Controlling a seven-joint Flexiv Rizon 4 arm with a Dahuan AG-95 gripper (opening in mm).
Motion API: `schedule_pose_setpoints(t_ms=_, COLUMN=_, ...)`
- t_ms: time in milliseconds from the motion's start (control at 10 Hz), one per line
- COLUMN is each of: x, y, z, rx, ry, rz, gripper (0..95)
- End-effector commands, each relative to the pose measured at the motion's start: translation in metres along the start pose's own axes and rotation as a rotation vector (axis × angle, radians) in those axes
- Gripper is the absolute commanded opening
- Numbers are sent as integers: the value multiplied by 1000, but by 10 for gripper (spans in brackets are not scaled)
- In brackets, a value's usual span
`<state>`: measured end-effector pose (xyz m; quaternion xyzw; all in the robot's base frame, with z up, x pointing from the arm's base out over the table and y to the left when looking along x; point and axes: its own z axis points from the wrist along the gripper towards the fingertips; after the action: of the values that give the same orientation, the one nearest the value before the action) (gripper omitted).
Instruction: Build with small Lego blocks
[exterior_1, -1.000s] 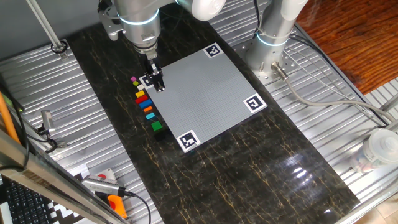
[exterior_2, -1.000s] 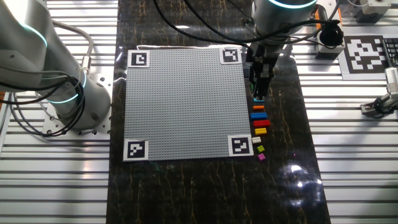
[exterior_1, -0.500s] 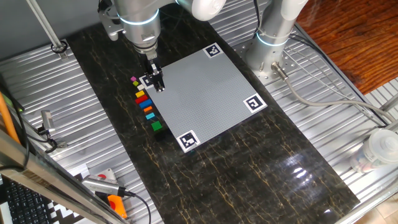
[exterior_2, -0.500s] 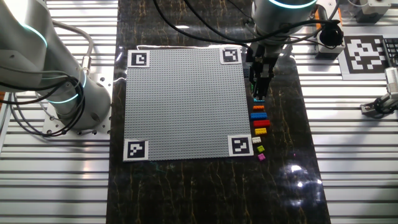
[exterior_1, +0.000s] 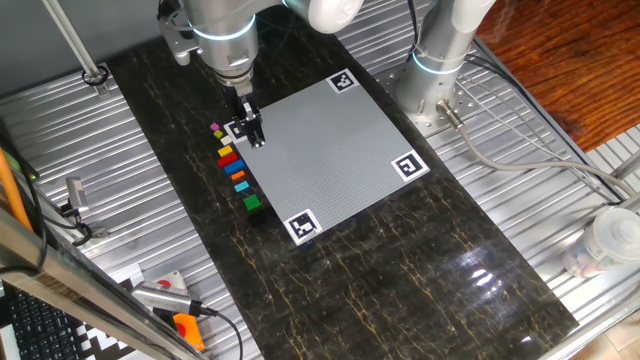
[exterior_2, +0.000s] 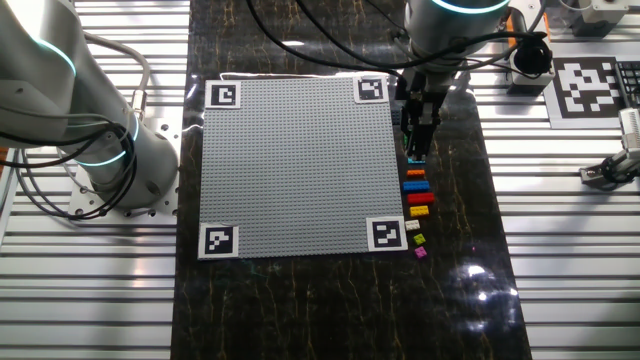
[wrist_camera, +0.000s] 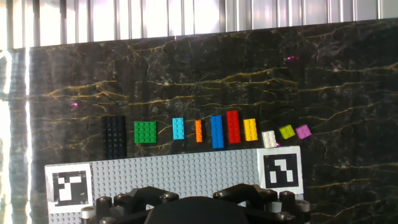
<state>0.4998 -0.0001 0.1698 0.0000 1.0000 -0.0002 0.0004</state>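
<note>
Fingertips of the hand (exterior_1: 252, 133) are hard to read: in one fixed view they are a small dark shape low over the plate's (exterior_1: 320, 150) corner, in the other fixed view the hand (exterior_2: 418, 140) hangs over the top of the brick row and hides what lies under it, and in the hand view they show only at the bottom edge, by the dark housing, but they are spread and hold nothing. Just beside the hand, along the plate's edge on the dark bench (exterior_1: 400, 260), the bricks lie in a single row. The hand view shows them best: a black brick (wrist_camera: 114, 137), green brick (wrist_camera: 145, 132), light blue brick (wrist_camera: 178, 128), orange brick (wrist_camera: 199, 130), blue brick (wrist_camera: 216, 130), red brick (wrist_camera: 233, 127), yellow brick (wrist_camera: 250, 129), then a white brick (wrist_camera: 268, 139), a lime brick (wrist_camera: 286, 131) and pink brick (wrist_camera: 303, 131), the last two tilted out of line. None touches the plate (wrist_camera: 168, 180) as far as can be seen, though the white one sits right at the corner marker (wrist_camera: 280, 170). In one fixed view the row runs from pink (exterior_1: 215, 129) by the hand down to green (exterior_1: 251, 203), and the small ones blur together. Farther out, a second, idle arm (exterior_2: 70, 110) stands on the slatted metal off the plate's far side, partly cut off by the frame.
</note>
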Motion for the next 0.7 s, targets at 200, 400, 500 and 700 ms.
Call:
schedule_pose_setpoints(t_ms=200, x=0, y=0, z=0, rx=-71, ry=-6, rz=-251, gripper=0)
schedule_pose_setpoints(t_ms=400, x=0, y=0, z=0, rx=-70, ry=-4, rz=-252, gripper=0)
schedule_pose_setpoints(t_ms=500, x=0, y=0, z=0, rx=-69, ry=-4, rz=-252, gripper=0)
schedule_pose_setpoints(t_ms=700, x=0, y=0, z=0, rx=-69, ry=-3, rz=-254, gripper=0)
